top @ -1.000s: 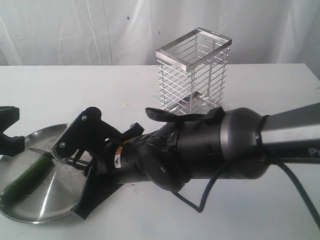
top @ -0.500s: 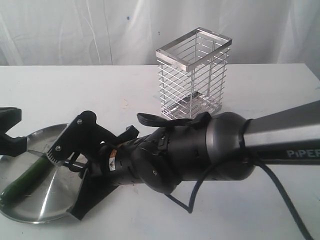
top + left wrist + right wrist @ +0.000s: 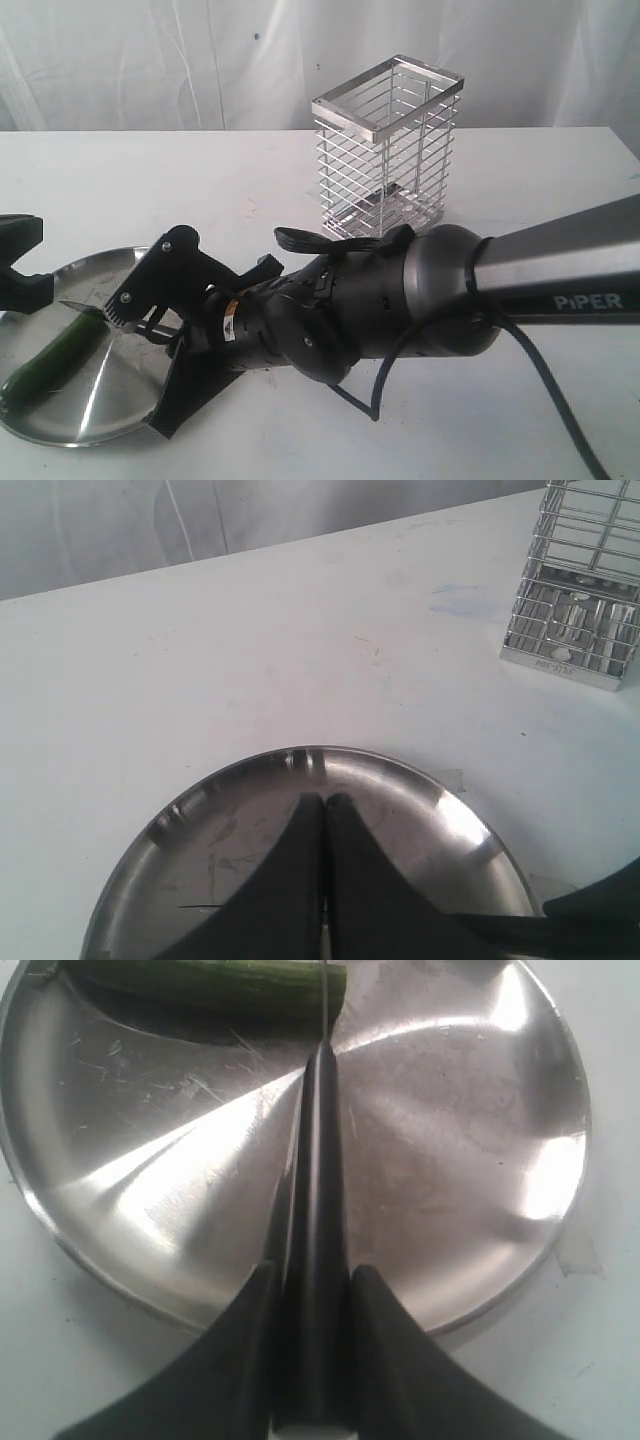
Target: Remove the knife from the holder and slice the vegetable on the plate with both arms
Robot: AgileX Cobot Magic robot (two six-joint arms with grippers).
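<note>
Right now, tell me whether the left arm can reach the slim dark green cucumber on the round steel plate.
Probably yes: the shut left gripper hangs over the plate near the cucumber, nothing between; the black-handled knife is at its other end. It must open first.

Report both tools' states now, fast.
Left tool: closed, holding nothing.
Right tool: closed on the knife, gripping its black handle.

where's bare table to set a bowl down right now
Free: the white table behind the plate, left of the wire holder; also right of the holder, behind the right arm. Crowded: the plate, under cucumber, knife, left gripper and right gripper.
</note>
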